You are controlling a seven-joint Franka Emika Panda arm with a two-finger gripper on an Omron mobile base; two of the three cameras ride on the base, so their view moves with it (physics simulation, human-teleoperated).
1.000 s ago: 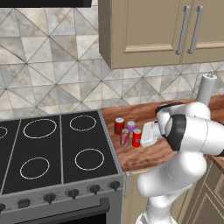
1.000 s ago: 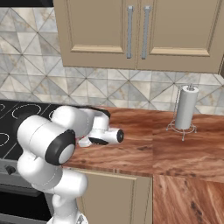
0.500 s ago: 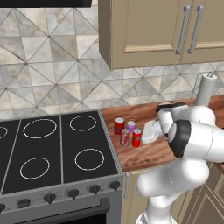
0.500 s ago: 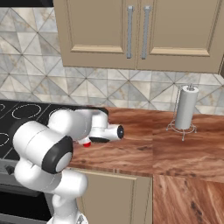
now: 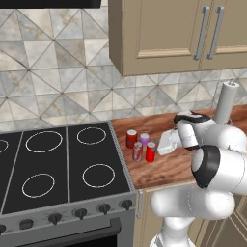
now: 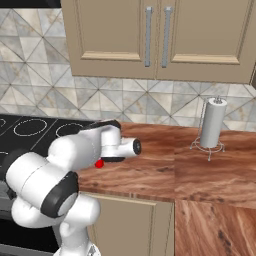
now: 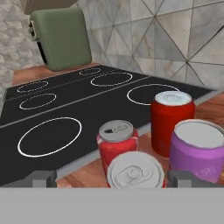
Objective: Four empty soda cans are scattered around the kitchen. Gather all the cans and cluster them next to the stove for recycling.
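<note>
Cans [image 5: 140,145] clustered on wooden counter [image 5: 169,166] beside stove [image 5: 58,164], just ahead of gripper [image 5: 164,143] with jaws wide apart and empty; judged gathered, with only a clean backing away left

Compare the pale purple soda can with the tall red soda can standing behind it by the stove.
The pale purple soda can has a plain, flat-looking silver top; the tall red soda can behind it shows a faint tab mark. The purple one stands nearer the hand camera, the red one nearer the cooktop edge. Both stand upright on the wooden counter.
</note>
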